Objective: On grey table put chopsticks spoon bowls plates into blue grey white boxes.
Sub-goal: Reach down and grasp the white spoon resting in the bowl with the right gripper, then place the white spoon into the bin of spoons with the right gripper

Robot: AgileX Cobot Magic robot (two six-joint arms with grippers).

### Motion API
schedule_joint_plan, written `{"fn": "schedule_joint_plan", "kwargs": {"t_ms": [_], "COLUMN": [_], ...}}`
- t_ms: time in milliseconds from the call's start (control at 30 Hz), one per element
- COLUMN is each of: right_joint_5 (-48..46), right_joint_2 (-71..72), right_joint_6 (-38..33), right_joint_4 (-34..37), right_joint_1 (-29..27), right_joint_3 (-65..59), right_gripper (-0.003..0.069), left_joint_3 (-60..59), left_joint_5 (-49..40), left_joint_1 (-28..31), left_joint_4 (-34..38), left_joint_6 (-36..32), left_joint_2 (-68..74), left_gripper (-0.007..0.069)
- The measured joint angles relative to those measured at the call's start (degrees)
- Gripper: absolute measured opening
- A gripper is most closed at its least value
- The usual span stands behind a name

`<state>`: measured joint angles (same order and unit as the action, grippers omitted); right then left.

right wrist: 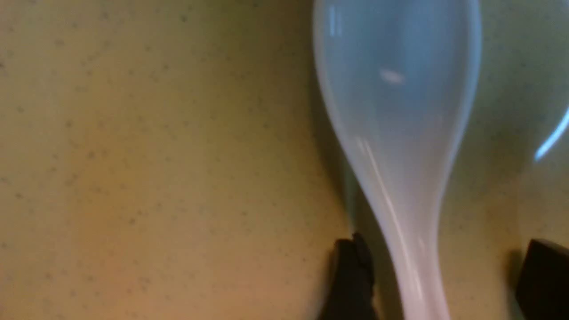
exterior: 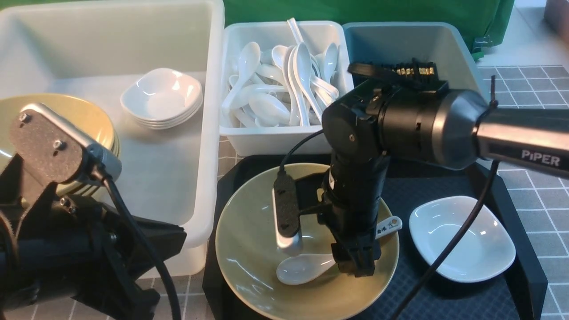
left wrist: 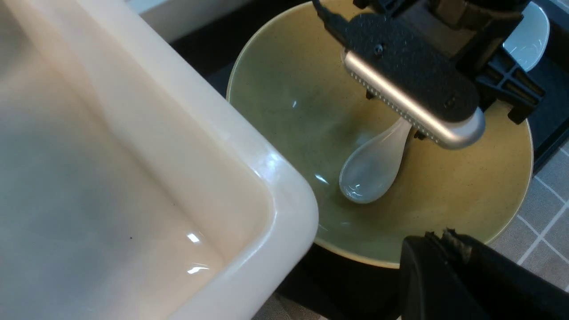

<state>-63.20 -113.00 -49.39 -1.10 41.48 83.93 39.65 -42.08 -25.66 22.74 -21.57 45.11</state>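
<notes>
Straddling the handle of the spoon in the bowl, your right claw is released; clench it, then lift clear.

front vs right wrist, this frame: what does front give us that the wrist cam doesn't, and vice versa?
Front only: the large white box holding stacked plates, the spoon-filled box, the blue box, and a lone plate on the black tray. Right wrist only: the right tool's fingertips standing open either side of the spoon handle, not yet pinching it. Both: that spoon lying in the olive bowl.
</notes>
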Motion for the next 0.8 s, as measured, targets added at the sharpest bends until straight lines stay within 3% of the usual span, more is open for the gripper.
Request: {"fn": "schedule_joint_plan", "kwargs": {"t_ms": [67,100,133,233,367,633,800], "right_joint_5": [-0.09,-0.26,-0.26,-1.13,-3.14,-6.53,4.0], "right_joint_2": [0.0,0.0,0.0,0.0,-0.05,0.18,0.41], "right_joint_6": [-0.13,-0.16,-0.16,-0.19,0.19,5.03,16.86], "right_joint_4": [0.0,-0.04,-0.04,0.01,0.07,-1.86,-2.33], "right_joint_1": [0.49,1.04,1.2,1.85,1.97,0.0,-5.11], "right_joint_3": [0.0,0.0,0.0,0.0,1.22,15.84,25.9], "right_gripper": [0.0434,0.0353,0.0342,0.0147,0.0153,0.0152,0.0152], "left_joint_3": [0.0,0.0,0.0,0.0,0.0,-0.02,-0.02], "left_joint_5": [-0.19,-0.19,-0.19,-0.09,0.44,2.8,10.17], "left_joint_1": [0.0,0.0,0.0,0.0,0.0,0.0,0.0], "left_joint_4": [0.0,0.0,0.0,0.0,0.53,0.93,2.41], "left_joint_6": [-0.21,-0.47,-0.53,-0.65,-0.7,-0.7,-0.7], "left_joint_2": [0.0,0.0,0.0,0.0,0.0,0.0,0.52], "left_gripper": [-0.0008,-0.0008,-0.0008,-0.0008,-0.0008,-0.0008,-0.0008]}}
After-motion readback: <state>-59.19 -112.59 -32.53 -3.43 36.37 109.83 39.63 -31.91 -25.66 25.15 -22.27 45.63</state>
